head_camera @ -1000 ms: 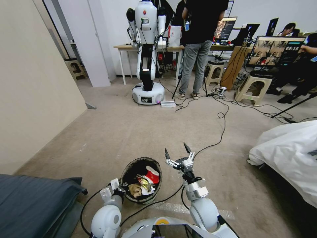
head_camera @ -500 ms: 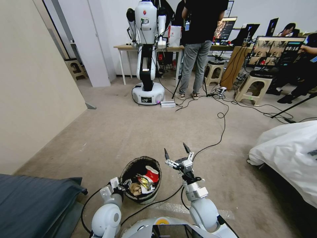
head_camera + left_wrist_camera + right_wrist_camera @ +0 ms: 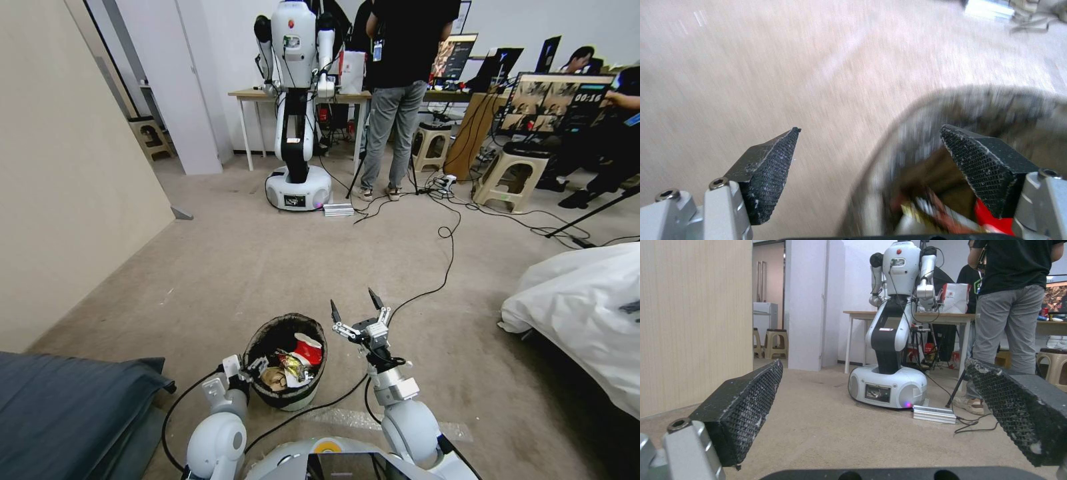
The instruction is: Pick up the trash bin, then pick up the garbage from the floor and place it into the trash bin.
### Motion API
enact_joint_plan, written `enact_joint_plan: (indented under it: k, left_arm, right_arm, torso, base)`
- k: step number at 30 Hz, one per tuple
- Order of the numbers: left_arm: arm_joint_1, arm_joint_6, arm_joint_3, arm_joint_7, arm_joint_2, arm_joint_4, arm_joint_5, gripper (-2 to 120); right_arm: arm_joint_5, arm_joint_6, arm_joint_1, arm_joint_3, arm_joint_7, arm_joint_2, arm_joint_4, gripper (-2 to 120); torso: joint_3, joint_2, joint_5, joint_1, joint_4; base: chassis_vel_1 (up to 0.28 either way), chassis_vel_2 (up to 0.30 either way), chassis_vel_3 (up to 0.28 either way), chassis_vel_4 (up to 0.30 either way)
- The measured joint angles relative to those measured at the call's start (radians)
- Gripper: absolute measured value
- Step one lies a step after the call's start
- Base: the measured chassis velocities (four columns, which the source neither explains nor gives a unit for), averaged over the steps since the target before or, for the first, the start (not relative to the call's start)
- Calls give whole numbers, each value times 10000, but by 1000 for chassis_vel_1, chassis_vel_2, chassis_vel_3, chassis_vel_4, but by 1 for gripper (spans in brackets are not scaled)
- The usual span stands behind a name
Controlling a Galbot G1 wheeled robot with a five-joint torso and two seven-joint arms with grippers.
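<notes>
Step in hand: the trash bin (image 3: 285,360), low and centre in the head view, had just been let go, its garbage (image 3: 293,363) already inside.
Advice: the rim should be seated deep between the pads before any lift, and the bin kept upright so nothing spills.
Left gripper (image 3: 252,369): seen spread wide, one finger (image 3: 985,166) inside the rim, the other outside; nothing was clamped.
Right gripper (image 3: 355,308): held wide open and empty, right of the bin.
</notes>
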Motion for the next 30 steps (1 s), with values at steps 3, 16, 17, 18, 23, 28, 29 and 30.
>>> enact_joint_plan:
  k: [3,16,17,18,23,28,29,30]
  left_arm:
    - [165,-300,58,18,-12,-354,686,86]
    - [563,-1911,134,656,-110,-1517,3629,100]
    - [563,-1911,134,656,-110,-1517,3629,100]
    - [589,-2057,128,720,-108,-1533,3762,100]
    - [600,-3506,-82,1126,-110,-1254,4351,100]
    - [678,-4663,-152,1266,-105,-948,4615,100]
    - [678,-4663,-152,1266,-105,-948,4615,100]
    - [704,-4880,-155,1266,-106,-863,4685,100]
  right_arm:
    - [13,-37,-5,-12,87,22,-2,100]
    - [-98,-161,-414,300,736,355,254,100]
    - [-98,-161,-414,300,736,355,254,100]
    - [-136,-150,-468,347,755,383,287,100]
    - [-389,-97,-725,679,983,651,368,100]
    - [-856,120,-1106,1240,1161,949,360,100]
    - [-856,120,-1106,1240,1161,949,360,100]
    - [-907,189,-1226,1344,1220,1012,331,100]
  torso:
    - [-1,0,1,0,1]
    - [-1,0,1,-1,1]
    - [-1,0,1,-1,1]
    - [-1,0,1,-1,2]
    - [-1,0,0,-1,1]
    - [-1,0,1,-1,1]
    - [-1,0,1,-1,1]
    - [-1,0,1,-1,1]
  base:
    - [0,0,0,0]
    - [0,0,0,0]
    - [0,0,0,0]
    - [0,0,0,0]
    - [0,0,0,0]
    - [0,0,0,0]
    - [0,0,0,0]
    - [0,0,0,0]
